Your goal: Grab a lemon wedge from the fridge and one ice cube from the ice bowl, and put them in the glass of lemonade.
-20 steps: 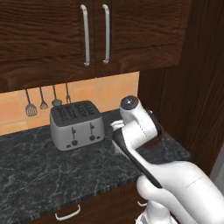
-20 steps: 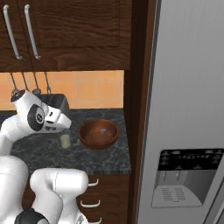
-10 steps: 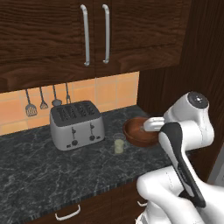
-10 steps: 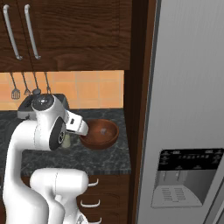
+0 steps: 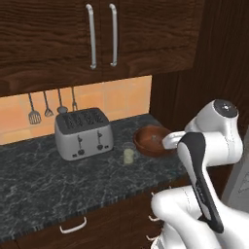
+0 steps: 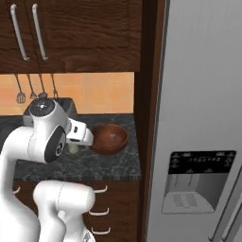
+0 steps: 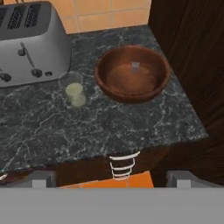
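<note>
The ice bowl (image 5: 153, 141) (image 6: 109, 138) (image 7: 132, 73), reddish-brown wood, sits at the counter's right end with one small ice cube (image 7: 135, 66) inside. Left of it stands the glass of lemonade (image 5: 128, 154) (image 7: 74, 92), clear with pale yellow-green liquid. My gripper (image 7: 111, 180) hangs open in front of the counter edge, facing bowl and glass, with nothing between its fingers (image 7: 43, 179). The white hand (image 5: 172, 140) (image 6: 80, 133) points at the bowl's near side. The silver fridge (image 6: 203, 118) stands shut on the right. The lemon wedge is hidden.
A silver toaster (image 5: 82, 133) (image 7: 30, 43) stands left of the glass. Utensils (image 5: 48, 104) hang on the orange backsplash under dark wall cabinets (image 5: 102, 34). A dark wood panel (image 7: 188, 52) rises right beside the bowl. Drawer handles (image 7: 124, 165) show below the counter edge.
The arm has swung from the toaster side to the right, so the hand now faces the bowl. The jaws have stayed open. Bowl, glass and toaster have not moved.
</note>
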You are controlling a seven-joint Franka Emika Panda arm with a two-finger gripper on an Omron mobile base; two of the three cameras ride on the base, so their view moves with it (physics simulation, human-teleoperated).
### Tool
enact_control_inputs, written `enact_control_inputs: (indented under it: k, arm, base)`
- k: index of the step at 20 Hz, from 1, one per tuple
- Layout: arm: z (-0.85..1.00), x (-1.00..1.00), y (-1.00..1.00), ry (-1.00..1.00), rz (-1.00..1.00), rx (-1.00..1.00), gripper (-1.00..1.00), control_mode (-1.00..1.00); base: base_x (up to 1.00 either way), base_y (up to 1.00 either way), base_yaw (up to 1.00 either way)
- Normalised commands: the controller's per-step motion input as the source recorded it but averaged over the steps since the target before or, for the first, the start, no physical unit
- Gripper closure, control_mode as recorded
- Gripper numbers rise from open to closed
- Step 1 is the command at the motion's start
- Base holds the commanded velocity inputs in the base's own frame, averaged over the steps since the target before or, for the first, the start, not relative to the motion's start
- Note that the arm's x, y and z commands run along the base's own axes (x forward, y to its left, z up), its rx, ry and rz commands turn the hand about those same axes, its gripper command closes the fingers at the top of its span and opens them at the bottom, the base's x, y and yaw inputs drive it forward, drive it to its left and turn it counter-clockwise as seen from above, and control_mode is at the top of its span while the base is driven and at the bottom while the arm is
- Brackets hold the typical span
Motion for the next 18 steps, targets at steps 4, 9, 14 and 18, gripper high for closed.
enact_control_inputs:
  k: [4, 9, 14, 18]
  arm:
    - [0.0, 0.0, 0.0, 0.0, 0.0, 0.0, -1.0, 1.0]
    - [0.0, 0.0, 0.0, 0.0, 0.0, 0.0, -1.0, 1.0]
    - [0.0, 0.0, 0.0, 0.0, 0.0, 0.0, -1.0, 1.0]
    - [0.0, 0.0, 0.0, 0.0, 0.0, 0.0, -1.0, 1.0]
  base:
    - [-1.0, 0.0, 0.08]
    - [-0.85, -0.59, 0.04]
    - [-0.05, -1.0, 0.04]
    - [0.0, -1.0, 0.08]
